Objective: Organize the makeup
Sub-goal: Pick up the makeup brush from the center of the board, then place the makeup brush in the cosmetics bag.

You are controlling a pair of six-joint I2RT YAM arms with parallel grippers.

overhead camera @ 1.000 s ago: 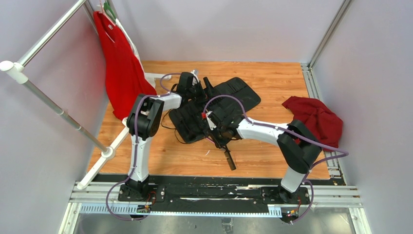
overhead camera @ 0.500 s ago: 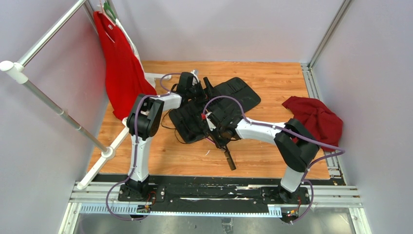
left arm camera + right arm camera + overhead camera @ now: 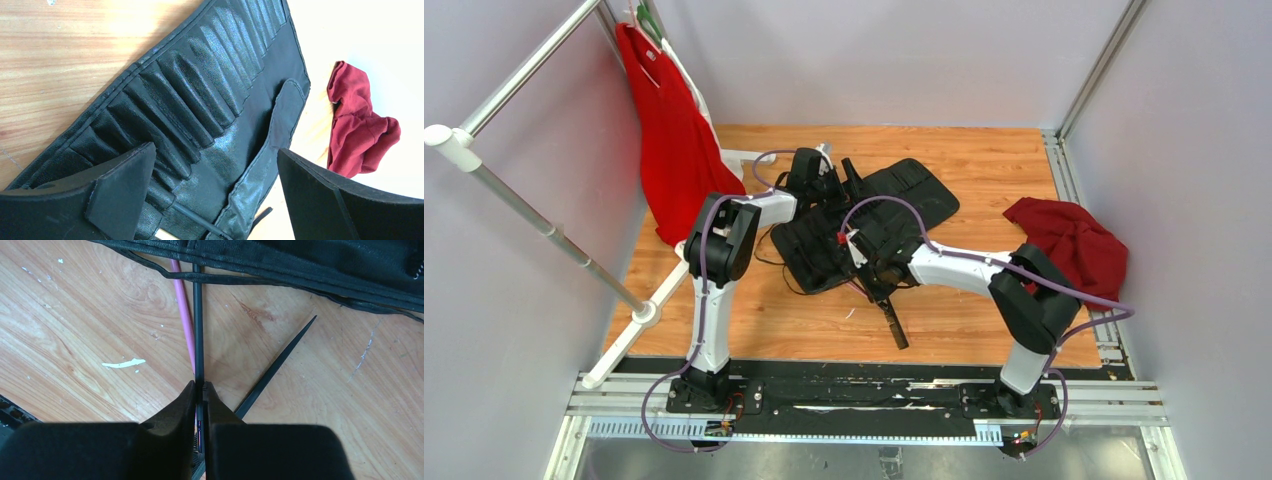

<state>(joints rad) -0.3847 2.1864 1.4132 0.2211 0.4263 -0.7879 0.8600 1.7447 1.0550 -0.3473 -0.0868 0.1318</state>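
In the right wrist view my right gripper [image 3: 200,385] is shut on a thin black makeup brush [image 3: 198,330] that lies on the wood floor, its far end under the edge of the black slotted roll [image 3: 300,265]. A pink brush [image 3: 186,325] lies right beside it, and another black brush [image 3: 280,367] lies slanted to the right. My left gripper [image 3: 215,152] hangs open over the roll [image 3: 200,90], nothing between its fingers; a black brush handle [image 3: 195,217] sticks out of a slot below it. From above, the right gripper [image 3: 874,285] is at the roll's near edge and the left gripper [image 3: 829,185] over its far part.
A dark red cloth [image 3: 1074,245] lies crumpled at the right. A red garment [image 3: 674,140] hangs from a white rack [image 3: 524,215] on the left. A dark brush [image 3: 896,328] lies on the floor near the front. Grey walls close the floor in on three sides.
My right gripper's jaws have closed on the black brush. Both arms have stayed almost where they were.
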